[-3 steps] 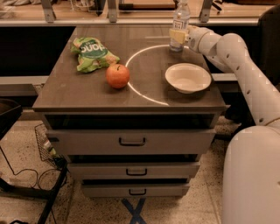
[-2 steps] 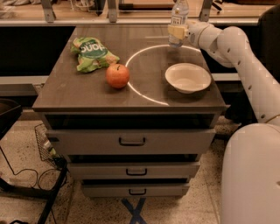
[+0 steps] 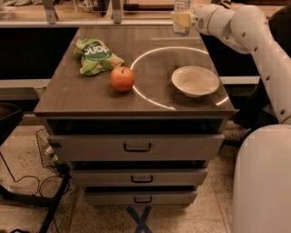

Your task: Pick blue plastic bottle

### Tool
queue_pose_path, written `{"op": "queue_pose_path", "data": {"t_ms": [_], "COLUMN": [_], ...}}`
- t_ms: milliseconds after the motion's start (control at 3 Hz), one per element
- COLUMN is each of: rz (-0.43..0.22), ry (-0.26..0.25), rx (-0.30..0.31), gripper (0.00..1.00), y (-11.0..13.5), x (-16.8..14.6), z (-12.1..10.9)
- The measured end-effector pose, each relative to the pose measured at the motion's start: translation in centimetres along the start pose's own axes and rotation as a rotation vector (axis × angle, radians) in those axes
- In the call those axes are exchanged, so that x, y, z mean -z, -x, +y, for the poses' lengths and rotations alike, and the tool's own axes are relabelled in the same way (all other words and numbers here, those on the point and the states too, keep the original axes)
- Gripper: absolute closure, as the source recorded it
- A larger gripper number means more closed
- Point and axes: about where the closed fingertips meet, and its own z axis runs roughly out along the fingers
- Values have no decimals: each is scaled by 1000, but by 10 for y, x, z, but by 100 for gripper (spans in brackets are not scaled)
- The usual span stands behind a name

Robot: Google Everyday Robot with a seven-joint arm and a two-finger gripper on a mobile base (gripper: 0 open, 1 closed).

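The blue plastic bottle [image 3: 182, 6] is a slim clear bottle with a white label. It is at the top edge of the view, and its cap is cut off. My gripper [image 3: 182, 20] is shut on the bottle's lower part and holds it lifted above the far right of the cabinet top [image 3: 91, 98]. The pale yellow fingers [image 3: 182, 19] wrap the bottle's front. My white arm [image 3: 254, 41] reaches in from the right.
A red apple [image 3: 122, 78] sits in the middle of the top, a green snack bag [image 3: 96, 55] at its left rear, and a white bowl [image 3: 195, 80] at the right. The cabinet has three drawers [image 3: 136, 146]. A wire basket [image 3: 45, 150] and cables lie on the floor at left.
My gripper has risen with the bottle in it. The bottle has left the cabinet top and now sits higher in the view. The apple, bag and bowl have not moved.
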Motion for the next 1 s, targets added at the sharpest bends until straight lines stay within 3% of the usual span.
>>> {"op": "queue_pose_path", "data": {"t_ms": [333,667,1000], "rz": [-17,-67,-67], "ry": [22,80,80], "rx": [34,103,103], "gripper": [100,100,100], "y": [29,90,90], "x": [13,42,42], "z": [13,45,45]}}
